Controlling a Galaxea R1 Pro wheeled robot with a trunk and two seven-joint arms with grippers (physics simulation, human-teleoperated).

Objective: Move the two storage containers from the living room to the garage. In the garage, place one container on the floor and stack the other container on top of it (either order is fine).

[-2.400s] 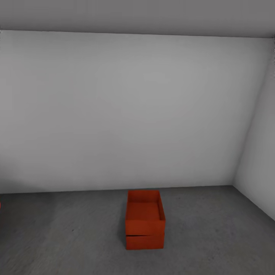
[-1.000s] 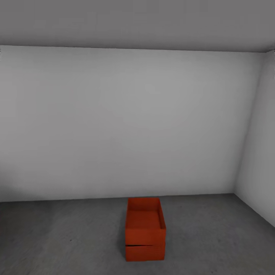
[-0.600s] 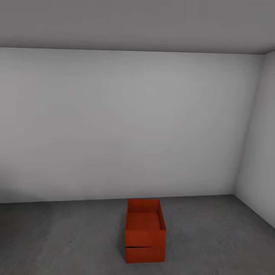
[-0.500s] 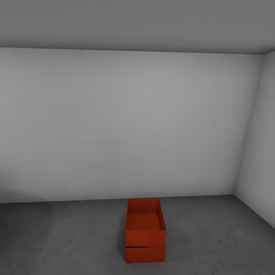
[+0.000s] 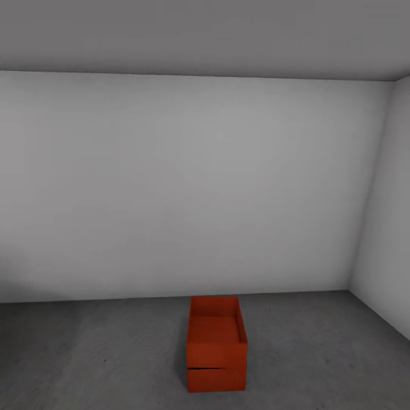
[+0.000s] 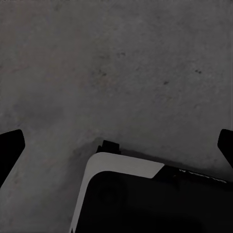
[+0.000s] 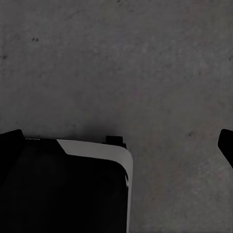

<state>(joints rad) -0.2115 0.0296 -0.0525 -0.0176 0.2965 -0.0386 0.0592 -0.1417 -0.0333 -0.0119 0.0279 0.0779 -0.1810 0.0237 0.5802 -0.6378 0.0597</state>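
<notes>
On the floor (image 5: pixel 319 353), two storage containers (image 5: pixel 217 344) apparently stacked, lower mostly hidden.

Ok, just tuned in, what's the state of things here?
Nothing is being handled. In the garage, the two storage containers are stacked: the upper container sits on the lower container, which rests on the concrete floor near the white wall. The left end effector and right end effector are open and empty, pointing at the floor.
</notes>
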